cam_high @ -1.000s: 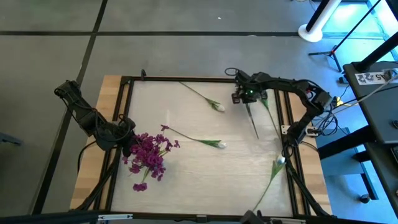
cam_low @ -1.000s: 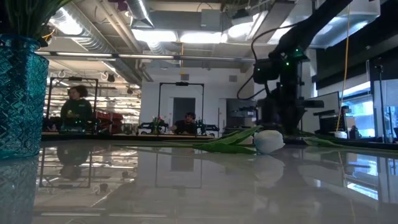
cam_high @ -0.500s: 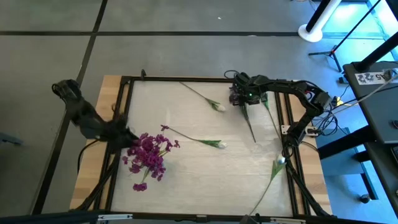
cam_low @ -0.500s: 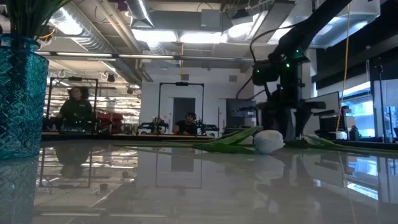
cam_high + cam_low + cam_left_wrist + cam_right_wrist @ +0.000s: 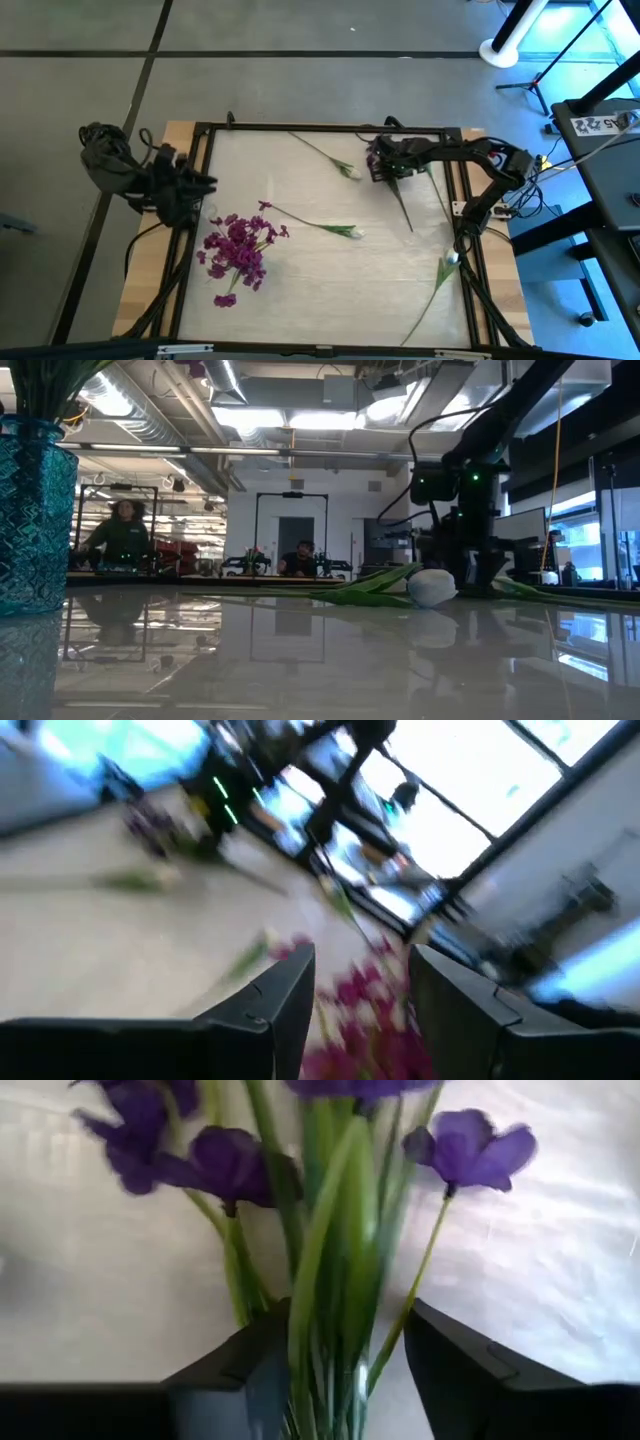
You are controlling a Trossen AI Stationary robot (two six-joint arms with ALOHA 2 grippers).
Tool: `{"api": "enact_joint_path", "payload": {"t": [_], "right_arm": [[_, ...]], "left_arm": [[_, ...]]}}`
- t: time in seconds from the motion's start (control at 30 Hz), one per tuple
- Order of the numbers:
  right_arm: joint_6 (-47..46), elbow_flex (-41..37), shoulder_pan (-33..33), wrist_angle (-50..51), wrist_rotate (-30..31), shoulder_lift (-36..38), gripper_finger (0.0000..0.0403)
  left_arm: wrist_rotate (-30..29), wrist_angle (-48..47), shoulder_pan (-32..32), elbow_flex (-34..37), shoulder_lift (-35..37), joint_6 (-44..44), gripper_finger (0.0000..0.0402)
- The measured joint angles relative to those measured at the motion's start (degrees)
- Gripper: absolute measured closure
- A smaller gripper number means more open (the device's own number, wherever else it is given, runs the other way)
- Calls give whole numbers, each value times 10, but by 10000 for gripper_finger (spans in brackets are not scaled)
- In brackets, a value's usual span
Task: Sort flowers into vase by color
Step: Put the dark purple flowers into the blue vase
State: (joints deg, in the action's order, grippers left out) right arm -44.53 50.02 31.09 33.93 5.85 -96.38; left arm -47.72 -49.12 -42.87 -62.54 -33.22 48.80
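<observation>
Right gripper (image 5: 340, 1370): dark fingers (image 5: 235, 1370) standing partly apart, straddling the green stems of a purple-bloomed artificial spray (image 5: 335, 1270); not visibly clamping, so the hold is uncertain. In the high view this gripper (image 5: 378, 166) is sitting right of centre, towards the far edge of the table, the stem trailing out beneath it.

Left gripper (image 5: 360, 1010): fingers apart, holding nothing, hanging off the left table edge.

Just beside it: magenta clustered bunch (image 5: 238, 250) lying flat.

Between the grippers: white tulip-like buds on thin stems (image 5: 350, 232), scattered.

Blue patterned glass vase (image 5: 35, 510): standing close to the low camera.

Risk: with a loose grip, stems are likely slipping out on lifting; blooms snagging.
</observation>
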Motion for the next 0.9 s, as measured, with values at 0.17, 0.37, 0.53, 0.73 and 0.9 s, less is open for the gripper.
{"api": "enact_joint_path", "payload": {"t": [0.17, 0.37, 0.53, 0.73, 0.9], "right_arm": [[3, 2, -31, -17, 4, -1, 298], [36, 70, -59, -26, -34, 8, 388], [104, 172, -89, -70, -19, 43, 384], [208, 276, -148, -219, -73, 54, 389], [248, 305, -193, -321, -148, 54, 396]], "left_arm": [[-70, 25, 0, 0, 0, -33, 243], [-120, 34, 0, 0, -5, -40, 223], [-133, 34, 0, 0, 4, -42, 204], [-111, 32, 0, 0, 3, -59, 203], [-1, 2, 0, 0, 2, -23, 203]]}}
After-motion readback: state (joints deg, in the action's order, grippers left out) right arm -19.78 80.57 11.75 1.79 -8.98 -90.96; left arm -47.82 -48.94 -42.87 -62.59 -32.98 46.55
